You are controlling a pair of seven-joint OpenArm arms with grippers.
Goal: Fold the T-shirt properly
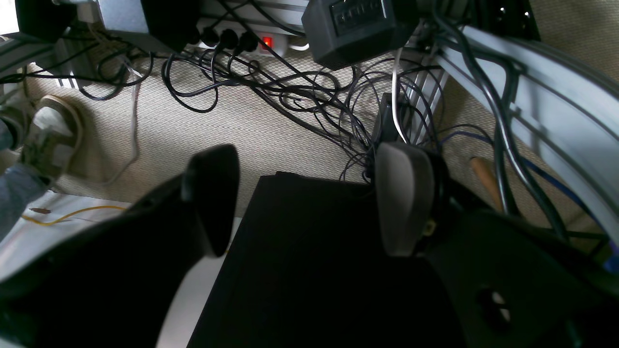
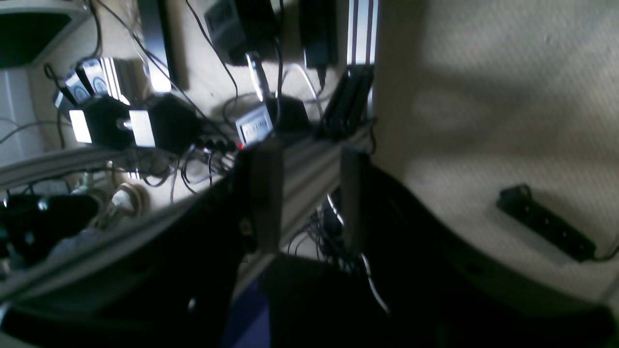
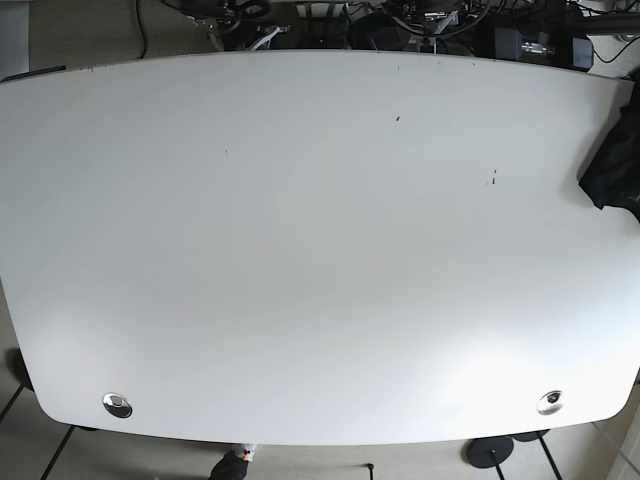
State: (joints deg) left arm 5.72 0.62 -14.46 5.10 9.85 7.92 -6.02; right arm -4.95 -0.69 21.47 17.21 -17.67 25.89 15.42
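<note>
The black T-shirt hangs bunched over the right edge of the white table in the base view. Neither arm shows in the base view. In the left wrist view my left gripper is open, its fingers spread wide above a flat, straight-edged black object off the table. Nothing is held between them. In the right wrist view, which is blurred, my right gripper is open and empty, off the table above the floor and a metal frame.
Tangled cables, a power strip and a person's shoe lie on the carpet beyond the table. An aluminium frame rail runs at the right. Another power strip lies on the carpet.
</note>
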